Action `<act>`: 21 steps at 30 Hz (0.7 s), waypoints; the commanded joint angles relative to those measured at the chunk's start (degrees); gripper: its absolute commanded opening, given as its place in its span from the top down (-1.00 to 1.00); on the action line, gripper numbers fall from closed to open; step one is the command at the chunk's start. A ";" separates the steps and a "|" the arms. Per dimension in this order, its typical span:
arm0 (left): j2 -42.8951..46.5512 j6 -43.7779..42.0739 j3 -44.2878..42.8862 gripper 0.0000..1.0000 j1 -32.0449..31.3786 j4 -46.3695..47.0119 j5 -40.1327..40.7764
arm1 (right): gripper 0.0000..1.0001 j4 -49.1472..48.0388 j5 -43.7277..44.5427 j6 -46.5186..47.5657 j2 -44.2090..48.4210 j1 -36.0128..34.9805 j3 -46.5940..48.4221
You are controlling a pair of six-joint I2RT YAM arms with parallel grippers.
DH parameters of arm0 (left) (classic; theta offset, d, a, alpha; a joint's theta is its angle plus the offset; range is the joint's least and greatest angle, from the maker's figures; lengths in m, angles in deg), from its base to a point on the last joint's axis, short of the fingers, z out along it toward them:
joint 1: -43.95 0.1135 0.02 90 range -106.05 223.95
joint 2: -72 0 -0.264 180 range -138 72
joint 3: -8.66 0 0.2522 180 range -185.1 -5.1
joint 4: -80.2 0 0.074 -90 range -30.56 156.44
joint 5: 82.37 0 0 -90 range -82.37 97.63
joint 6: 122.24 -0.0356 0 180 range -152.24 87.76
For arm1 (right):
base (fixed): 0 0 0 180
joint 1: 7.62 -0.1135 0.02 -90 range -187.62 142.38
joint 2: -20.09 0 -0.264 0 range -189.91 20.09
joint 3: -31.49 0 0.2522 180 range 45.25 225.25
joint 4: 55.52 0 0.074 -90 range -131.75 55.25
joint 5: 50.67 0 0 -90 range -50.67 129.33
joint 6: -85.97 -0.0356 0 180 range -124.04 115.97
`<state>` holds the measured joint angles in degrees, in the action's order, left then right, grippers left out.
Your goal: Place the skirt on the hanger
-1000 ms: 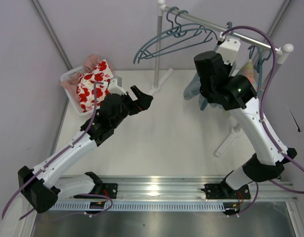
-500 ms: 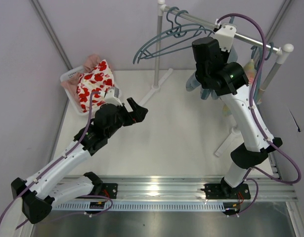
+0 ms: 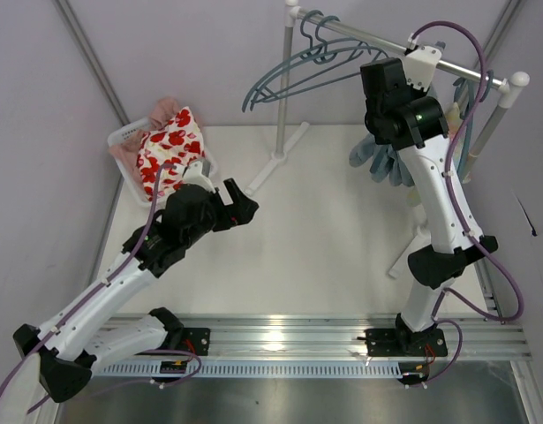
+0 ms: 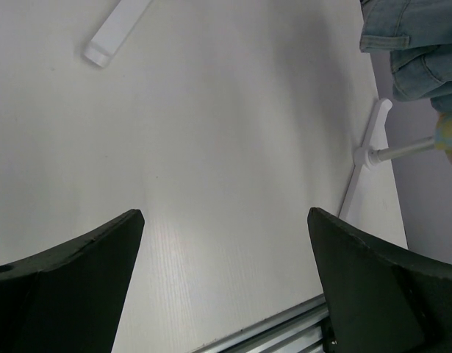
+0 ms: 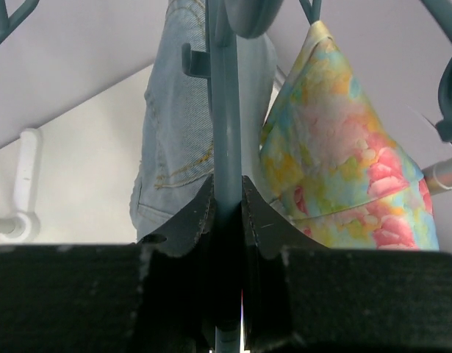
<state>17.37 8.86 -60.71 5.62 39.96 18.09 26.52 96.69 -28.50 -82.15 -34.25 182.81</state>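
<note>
Right pincer (image 5: 227, 197) clamps hanger (image 5: 224, 110), jeans (image 5: 170, 118) hanging lengthwise downward.

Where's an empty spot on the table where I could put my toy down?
The bare middle of the table, between the left gripper and the rack's white feet, is free. It's crowded at the back: the basket of clothes on the left, the skirt and hangers hanging on the right.
</note>
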 commanded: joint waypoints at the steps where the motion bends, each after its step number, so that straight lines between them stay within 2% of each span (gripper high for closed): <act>1: 1.90 1.52 -3.53 -0.99 0.18 -4.80 1.66 | 1.00 -3.58 3.36 0.91 -0.07 1.32 3.07; 5: 1.90 2.84 -5.03 -0.99 0.18 -7.27 2.90 | 1.00 -3.06 3.20 0.75 -0.16 4.04 2.11; 12: -0.47 2.93 -8.37 -0.98 -0.17 -9.64 3.69 | 1.00 -8.15 -2.25 -0.40 3.09 6.59 -8.08; 16: -1.88 3.19 -9.16 -0.98 -1.22 -9.38 3.69 | 1.00 -7.62 -2.60 0.82 3.27 7.03 -8.97; 18: -2.14 3.02 -9.33 -0.97 -1.40 -9.03 3.69 | 0.98 -8.67 -5.58 2.14 4.49 7.12 -10.02; 19: -2.15 2.67 -9.25 -0.97 -1.40 -8.68 3.60 | 0.90 -9.99 -7.08 3.19 5.02 7.12 -11.25; 20: -2.23 2.23 -9.34 -0.97 -1.40 -8.33 3.60 | 0.62 -10.69 -8.74 3.72 5.64 7.21 -12.13; 21: -2.23 1.71 -9.60 -0.98 -1.40 -7.89 3.43 | 0.47 -11.40 -12.15 4.34 6.43 7.21 -12.83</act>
<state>15.01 11.24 -67.60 4.55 31.13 21.19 17.51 92.04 -26.67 -78.59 -27.63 171.79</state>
